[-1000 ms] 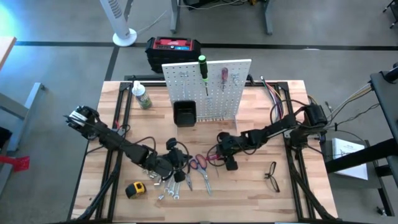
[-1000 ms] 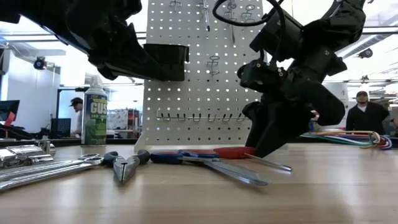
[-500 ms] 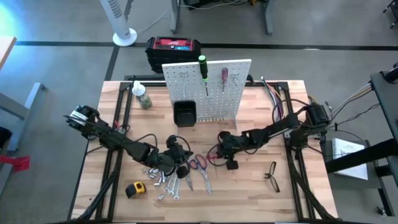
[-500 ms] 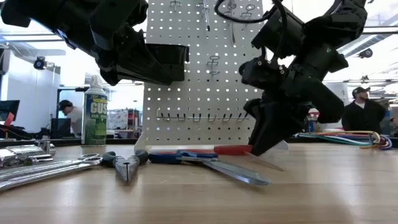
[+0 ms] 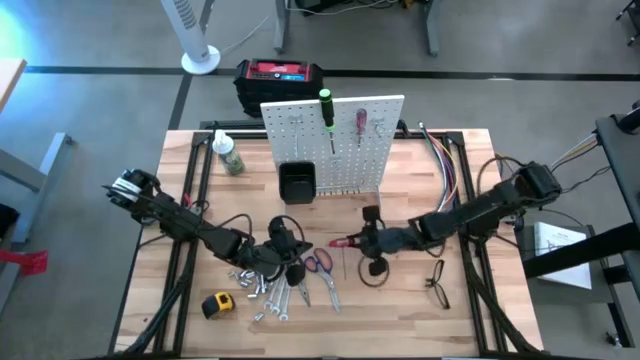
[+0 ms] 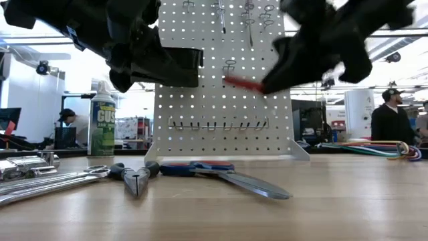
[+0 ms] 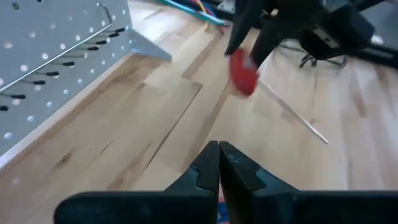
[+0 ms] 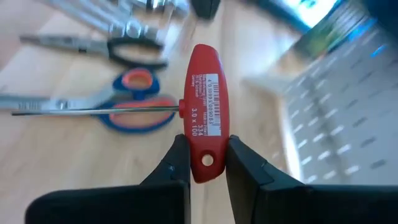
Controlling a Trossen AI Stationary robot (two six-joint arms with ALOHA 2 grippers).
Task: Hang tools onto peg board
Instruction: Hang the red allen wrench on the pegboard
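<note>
Right gripper (image 5: 366, 243), seen from above, has lifted a red T-handled driver (image 5: 347, 242) off the table, near the peg board (image 5: 334, 140). Level view: the tool (image 6: 242, 83), previously resting on the wood, now hangs before the board. Right wrist view: fingers clamp its handle (image 8: 203, 134). Left gripper (image 7: 219, 163), shut and empty, hovers over remaining tools. Handing the driver to the left gripper comes next.
</note>
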